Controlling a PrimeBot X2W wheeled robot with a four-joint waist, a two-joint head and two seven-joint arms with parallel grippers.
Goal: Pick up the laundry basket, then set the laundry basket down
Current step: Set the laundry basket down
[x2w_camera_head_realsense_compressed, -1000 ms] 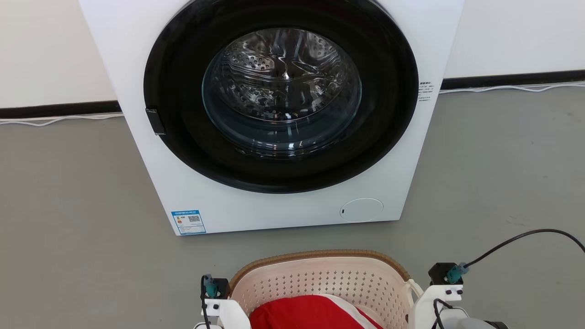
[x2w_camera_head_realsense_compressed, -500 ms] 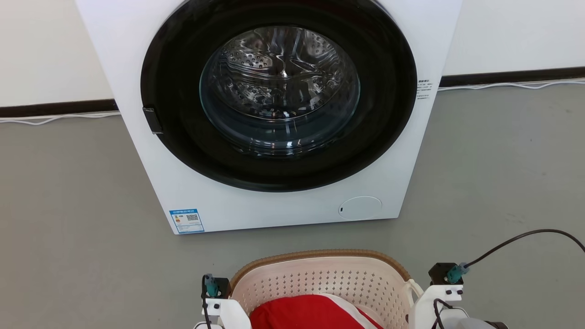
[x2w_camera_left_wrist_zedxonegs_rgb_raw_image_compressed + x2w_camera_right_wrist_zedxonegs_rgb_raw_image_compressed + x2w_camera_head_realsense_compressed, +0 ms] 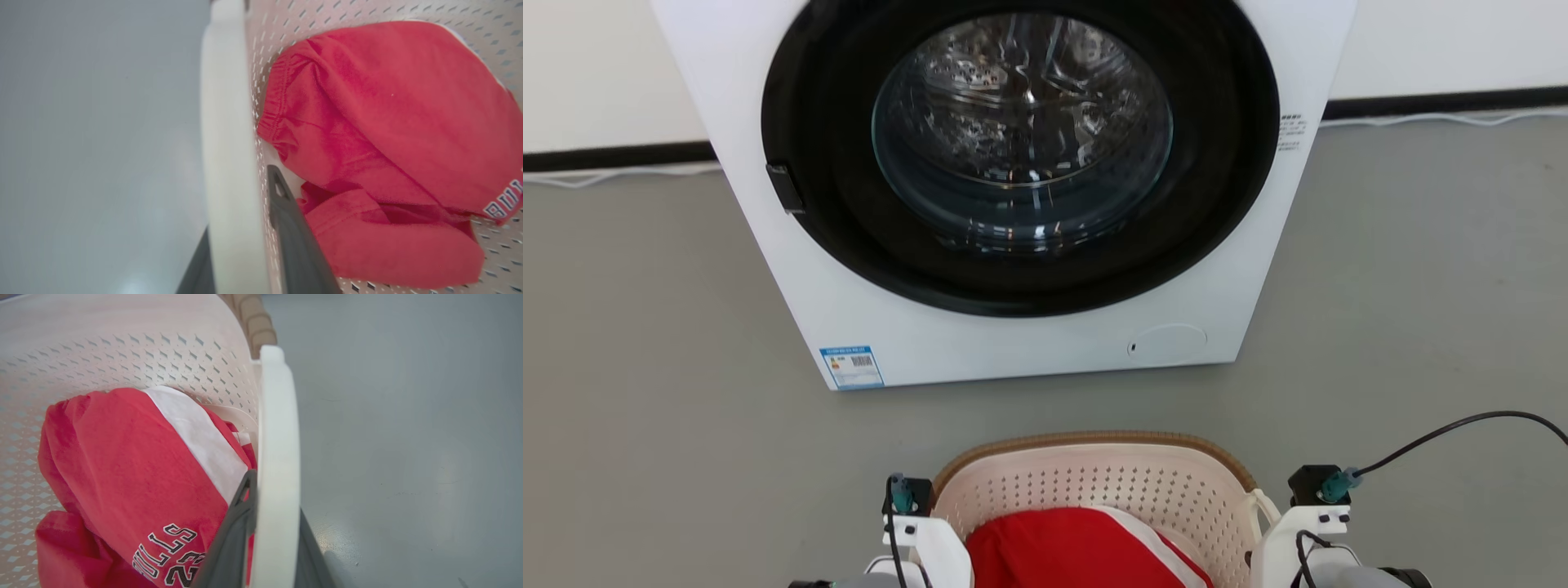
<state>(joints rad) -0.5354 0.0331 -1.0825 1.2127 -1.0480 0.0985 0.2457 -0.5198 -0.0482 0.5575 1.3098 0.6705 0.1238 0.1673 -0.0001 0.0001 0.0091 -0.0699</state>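
Washing machine [image 3: 1021, 188] dead ahead, door shut, on the grey floor [image 3: 645, 367]. Laundry basket [image 3: 1094, 490] sits between the two wrists at the bottom of the head view, just short of the machine's front. Red garment [image 3: 1078, 547] with white trim bundled inside.

Left fingers [image 3: 292, 237] are clenched on the left handle [image 3: 229, 143], one inside the basket wall and one outside. Right fingers [image 3: 235, 535] do the same on the right handle [image 3: 278, 457]. Both grips look square on the loops.

Basket base is out of frame, so can't confirm it's off the floor. My read: pick-up is done and we're in the carry, put-down pending.

Next: lower both arms evenly, keep the rim level, stop short of the washer, release only once the base is on the floor.
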